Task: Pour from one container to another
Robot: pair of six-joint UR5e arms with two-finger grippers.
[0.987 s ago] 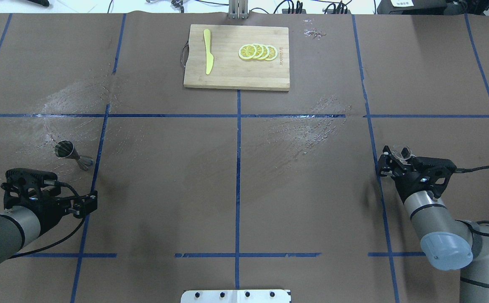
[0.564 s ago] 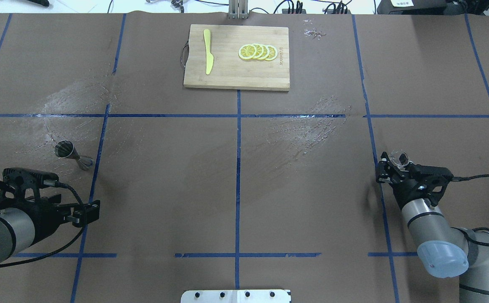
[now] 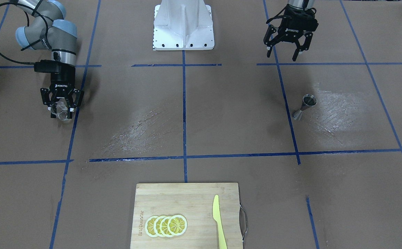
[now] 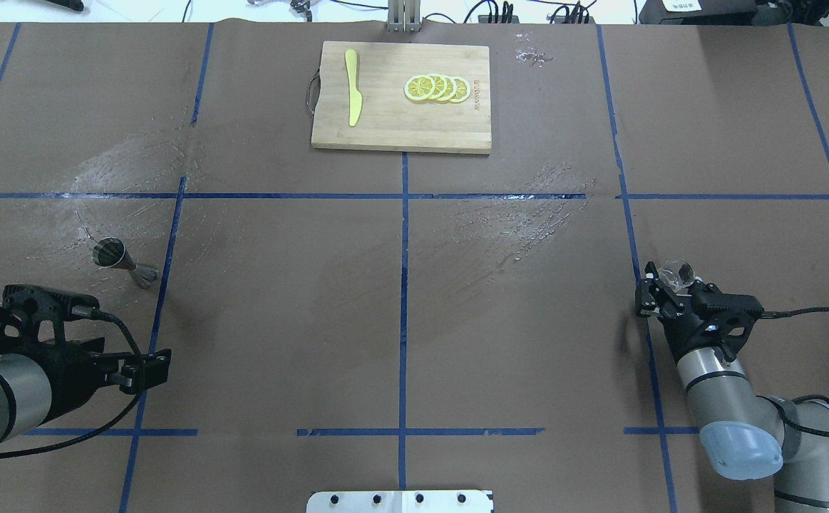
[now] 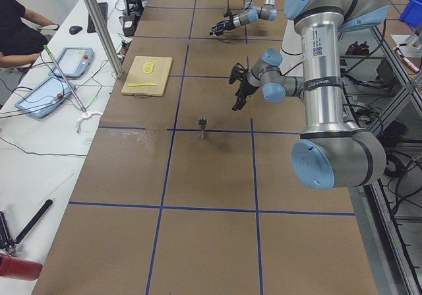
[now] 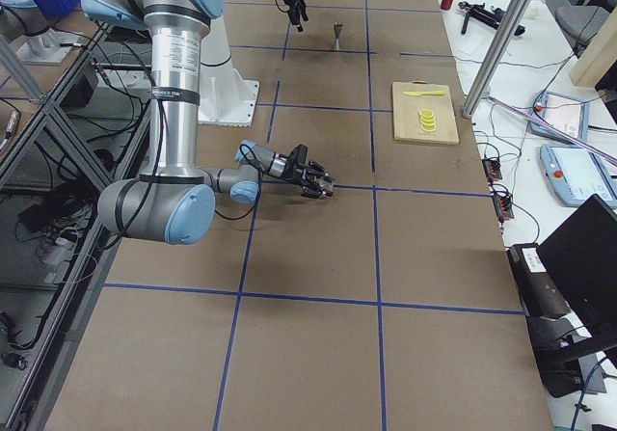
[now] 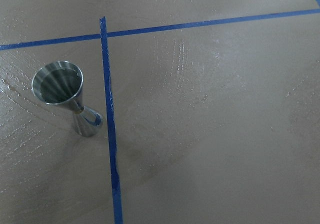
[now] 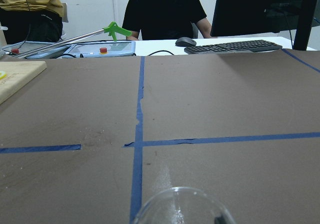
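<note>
Brown paper covers the table, with blue tape lines and shiny wet smears. People sit at a desk behind it. The glass cup is pinched in the right gripper, low on the table's right side. I cannot tell what is inside. The metal jigger stands upright near the left gripper, whose jaws gape wide, not touching it.

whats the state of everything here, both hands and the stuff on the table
right hand, shut on the glass cup
glass cup, gripped by the right hand, contents unclear
left hand, open, empty, above the table
jigger, standing upright on the table, untouched
lemon slices, fanned overlapping on the cutting board
yellow knife, lying flat on the cutting board
</note>
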